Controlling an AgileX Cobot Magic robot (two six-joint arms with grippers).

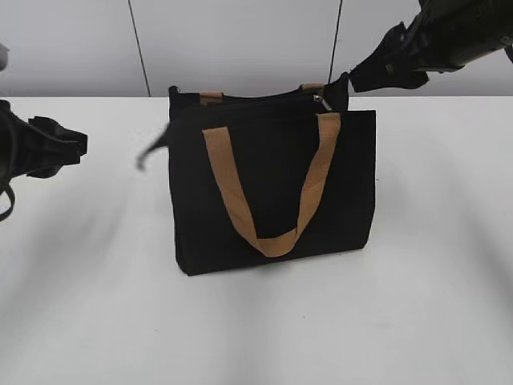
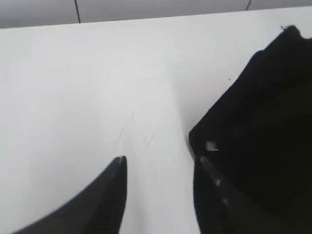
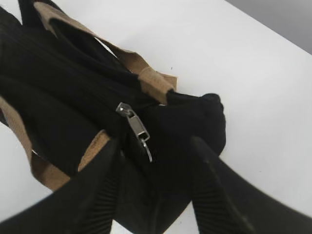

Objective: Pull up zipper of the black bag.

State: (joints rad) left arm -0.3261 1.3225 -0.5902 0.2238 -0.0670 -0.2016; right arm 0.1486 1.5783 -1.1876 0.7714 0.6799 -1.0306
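Between our right gripper's spread, empty jaws hangs the zipper's silver tab; the jaws are still opening. Our left gripper, jaws apart, probably empty, is clear of the black bag.

Left gripper held low at the left, jaws parted and empty. Right gripper raised at upper right, jaws spread wide.

Black bag, tan straps, silver zipper pull, white table.
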